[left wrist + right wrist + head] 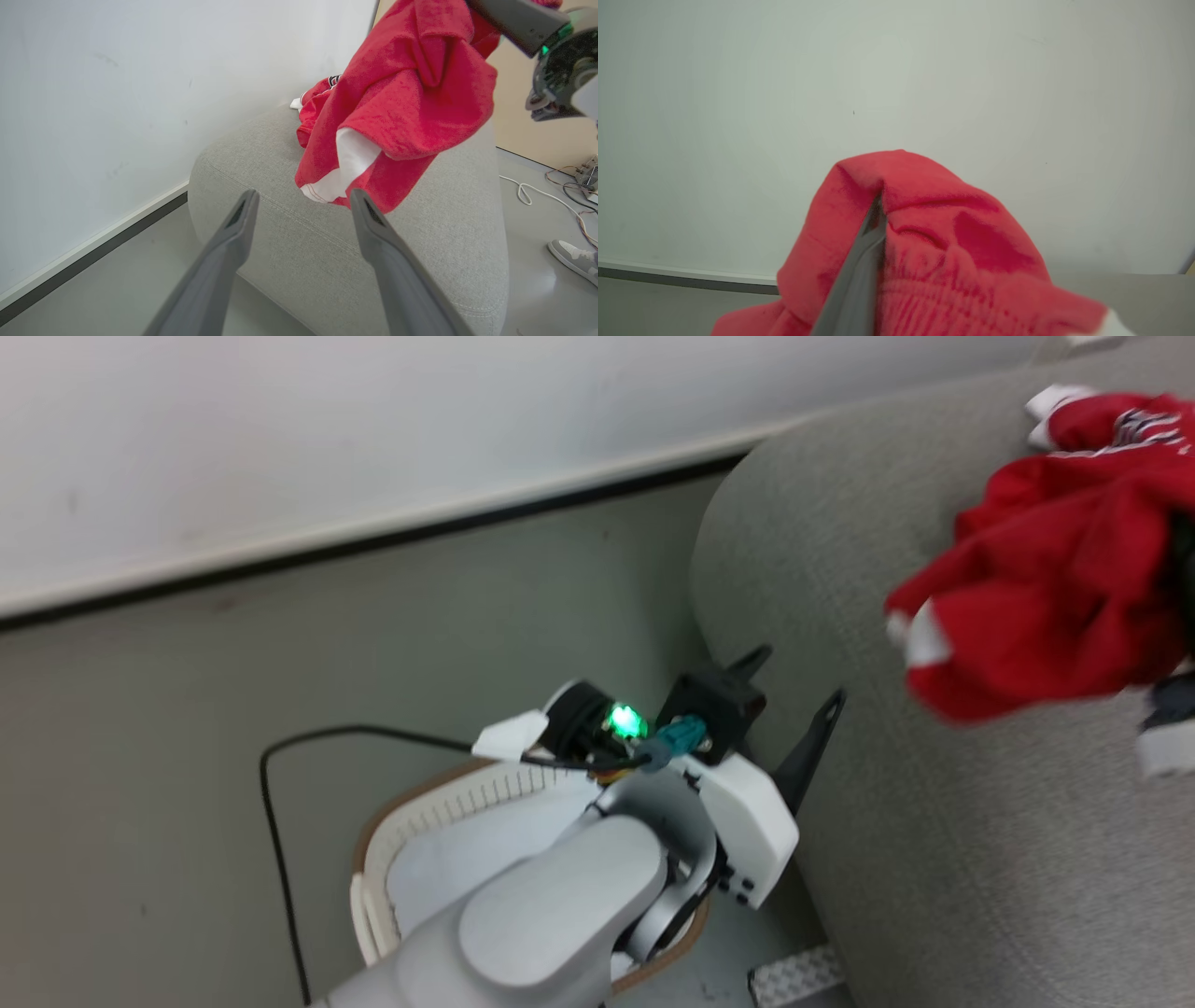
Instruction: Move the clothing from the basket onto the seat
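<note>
**Head view:** my left gripper (798, 679), fingers spread and empty, sits between the basket (411, 812) and the seat (934, 859). The clothing (1055, 579) hangs over the seat, far right.

**Left wrist view:** I see the clothing (411, 93) dangling beyond those parted fingers.

**Right wrist view:** my right gripper (878, 205) pinches the clothing (962, 242).

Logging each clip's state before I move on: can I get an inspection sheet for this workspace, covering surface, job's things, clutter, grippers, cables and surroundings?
Surface: grey sofa, bare apart from red clothing.
Job's things: red garment hangs over the sofa; second red piece lies on it behind; basket on the floor beside the sofa.
Clutter: white pad in the basket.
Grippers: right gripper shut on the red garment; left gripper open, empty, pointing at the sofa.
Cables: black cable by the basket; white cable on the floor past the sofa.
Surroundings: white wall, grey floor, a person's shoe.
</note>
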{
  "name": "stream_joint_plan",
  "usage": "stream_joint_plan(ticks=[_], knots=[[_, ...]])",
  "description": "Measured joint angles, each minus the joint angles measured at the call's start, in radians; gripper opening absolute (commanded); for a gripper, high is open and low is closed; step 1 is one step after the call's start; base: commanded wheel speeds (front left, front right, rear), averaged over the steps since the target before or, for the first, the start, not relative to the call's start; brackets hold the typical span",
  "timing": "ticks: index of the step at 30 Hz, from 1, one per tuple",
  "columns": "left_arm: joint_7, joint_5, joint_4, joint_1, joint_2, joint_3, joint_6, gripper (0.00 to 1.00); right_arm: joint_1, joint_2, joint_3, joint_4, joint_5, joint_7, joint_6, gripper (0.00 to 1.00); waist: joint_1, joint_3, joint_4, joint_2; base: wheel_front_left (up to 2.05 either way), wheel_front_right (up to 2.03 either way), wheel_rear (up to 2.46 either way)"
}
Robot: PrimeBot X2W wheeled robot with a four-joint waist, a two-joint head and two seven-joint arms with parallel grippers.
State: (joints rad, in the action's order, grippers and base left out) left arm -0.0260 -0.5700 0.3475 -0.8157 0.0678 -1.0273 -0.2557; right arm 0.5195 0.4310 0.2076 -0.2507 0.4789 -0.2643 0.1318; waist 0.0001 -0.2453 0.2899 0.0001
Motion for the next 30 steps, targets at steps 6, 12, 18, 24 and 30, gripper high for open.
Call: stream_joint_plan(ticks=[6,12,18,24,30], knots=[[0.008,0.044,0.004,-0.131,-0.012,-0.005,-0.009,1.0,0.176,0.132,-0.098,0.014,0.045,0.0,0.0,0.0,0.0002,-0.164,-0.041,0.0,0.0,0.0,0.0],[-0.003,0.056,0.004,-0.208,-0.016,-0.015,-0.016,1.0,0.389,0.298,-0.171,-0.12,0.104,0.0,0.0,0.0,0.0003,-0.31,-0.095,0.0,0.0,0.0,0.0],[-0.036,0.037,-0.016,-0.221,-0.018,-0.028,-0.039,1.0,0.532,0.379,-0.267,-0.377,0.164,0.0,0.0,0.0,0.0003,-0.391,-0.176,-0.0001,0.0,0.0,0.0],[-0.066,-0.003,-0.012,-0.205,-0.018,-0.043,-0.07,1.0,0.476,0.355,-0.351,-0.66,0.13,0.0,0.0,0.0,0.0002,-0.423,-0.238,0.0,0.0,0.0,0.0],[-0.091,-0.02,0.013,-0.177,-0.015,-0.039,-0.084,1.0,0.36,0.29,-0.506,-0.751,0.116,0.0,0.0,1.0,0.0001,-0.398,-0.241,-0.0001,0.0,0.0,0.0]])
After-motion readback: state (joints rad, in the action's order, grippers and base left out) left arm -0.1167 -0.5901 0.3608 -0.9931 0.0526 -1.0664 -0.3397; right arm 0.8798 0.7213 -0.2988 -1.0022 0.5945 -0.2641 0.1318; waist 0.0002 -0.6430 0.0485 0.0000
